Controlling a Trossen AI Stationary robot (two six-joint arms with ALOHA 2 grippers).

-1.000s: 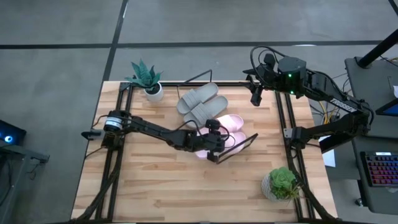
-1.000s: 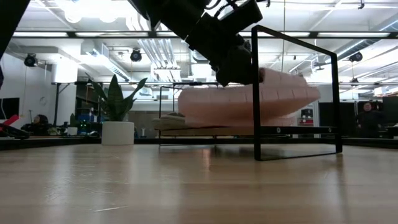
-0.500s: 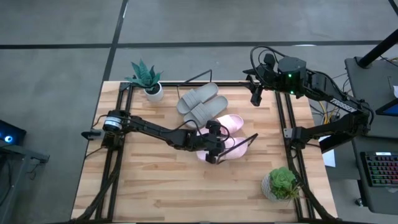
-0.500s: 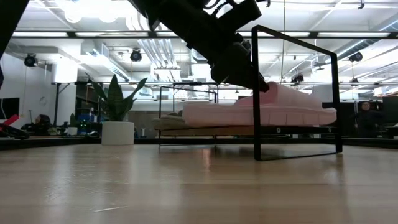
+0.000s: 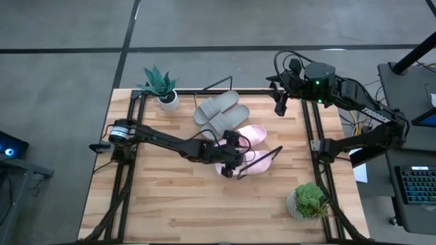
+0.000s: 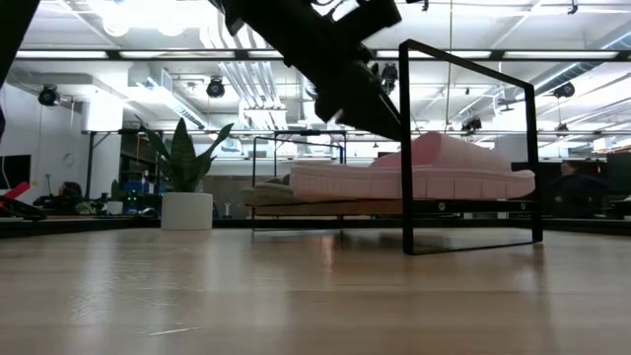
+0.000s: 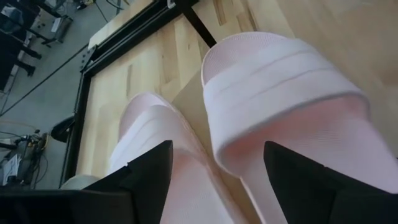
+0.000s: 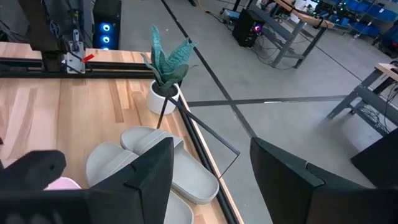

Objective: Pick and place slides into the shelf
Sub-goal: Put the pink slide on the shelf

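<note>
High view: left gripper (image 5: pixel 235 163) over pink slides (image 5: pixel 251 139) on shelf (image 5: pixel 267 158), grey slides (image 5: pixel 219 112) beside.
Low view: pink slide sits flat on shelf.
Left wrist view: fingers (image 7: pixel 143 180) spread, nothing held.
Right wrist view: right gripper (image 8: pixel 208 177) spread (parked above grey slides).

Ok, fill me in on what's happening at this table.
The left gripper is over the shelf at mid-table, its fingers open just above a pale pink slide that lies on the board beside the other pink slide. It holds nothing. Two grey slides already sit at the shelf's far end. The right gripper waits open near the table's far right edge, away from the work.
</note>
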